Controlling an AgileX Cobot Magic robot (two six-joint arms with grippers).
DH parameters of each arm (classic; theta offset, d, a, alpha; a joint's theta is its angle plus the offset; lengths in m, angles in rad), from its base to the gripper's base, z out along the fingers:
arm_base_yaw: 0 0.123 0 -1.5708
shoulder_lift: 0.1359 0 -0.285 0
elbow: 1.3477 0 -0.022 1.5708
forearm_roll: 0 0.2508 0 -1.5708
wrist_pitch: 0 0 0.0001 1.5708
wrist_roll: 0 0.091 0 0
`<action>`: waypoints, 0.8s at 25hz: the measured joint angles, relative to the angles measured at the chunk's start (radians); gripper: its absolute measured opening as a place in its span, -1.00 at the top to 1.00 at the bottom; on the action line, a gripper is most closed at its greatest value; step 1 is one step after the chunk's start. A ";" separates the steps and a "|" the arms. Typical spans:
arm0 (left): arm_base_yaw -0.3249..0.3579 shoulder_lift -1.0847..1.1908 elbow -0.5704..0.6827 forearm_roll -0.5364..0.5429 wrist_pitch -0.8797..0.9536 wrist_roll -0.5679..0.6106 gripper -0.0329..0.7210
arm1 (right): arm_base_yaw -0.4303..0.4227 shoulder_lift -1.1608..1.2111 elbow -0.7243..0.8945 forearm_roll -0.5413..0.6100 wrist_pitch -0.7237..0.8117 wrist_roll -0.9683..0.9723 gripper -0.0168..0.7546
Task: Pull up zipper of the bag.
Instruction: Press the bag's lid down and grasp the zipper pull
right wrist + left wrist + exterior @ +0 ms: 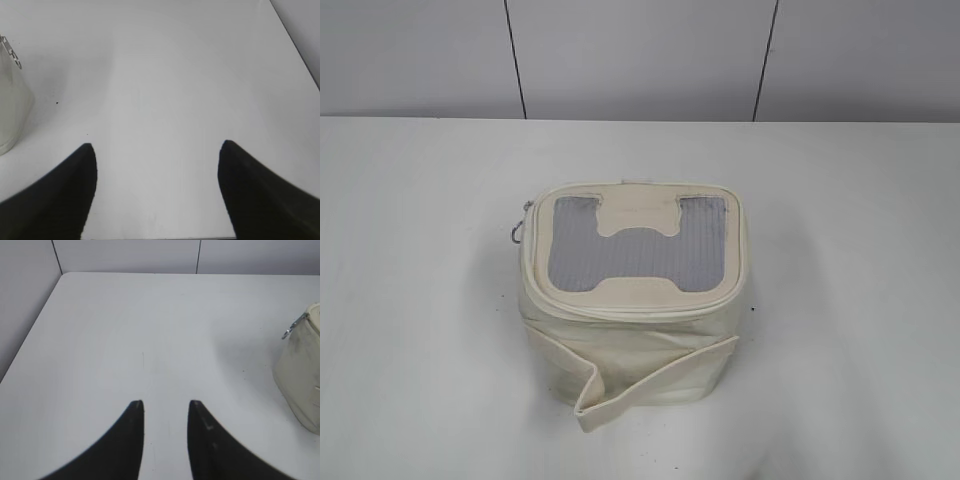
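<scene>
Grippers hang apart over bare table, left gripper narrowly, right gripper wide; ahead, between them, the soft, likely light cream bag waits, best taken by its zipper ring pull while braced

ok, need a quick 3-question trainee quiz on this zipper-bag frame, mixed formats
1. True or false: the bag is held by a gripper.
2. In the exterior view, on which side of the bag does the metal zipper pull hang? A left, B right, C front.
3. Fill in: the wider gap between fingers belongs to the ___ gripper.

Key: 1 false, the left gripper and right gripper both hang over bare table. 2 A. 3 right.
</scene>
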 joint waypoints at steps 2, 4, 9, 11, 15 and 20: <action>0.000 0.000 0.000 0.000 0.000 0.000 0.28 | 0.000 0.000 0.000 0.000 0.000 0.000 -0.56; 0.000 0.000 0.000 0.000 0.000 0.006 0.28 | 0.000 0.000 0.000 0.000 0.000 0.000 -0.56; 0.000 0.000 0.000 0.000 0.000 0.000 0.28 | 0.000 0.000 0.000 0.000 0.000 0.000 -0.56; 0.000 0.000 0.000 0.000 0.000 0.000 0.28 | 0.000 0.000 0.000 0.000 0.000 0.000 -0.56; 0.000 0.000 0.000 0.000 0.000 0.006 0.28 | 0.000 0.000 0.000 0.000 0.000 0.000 -0.56; 0.000 0.000 0.000 0.000 0.000 0.000 0.28 | 0.000 0.000 0.000 0.000 0.000 0.000 -0.56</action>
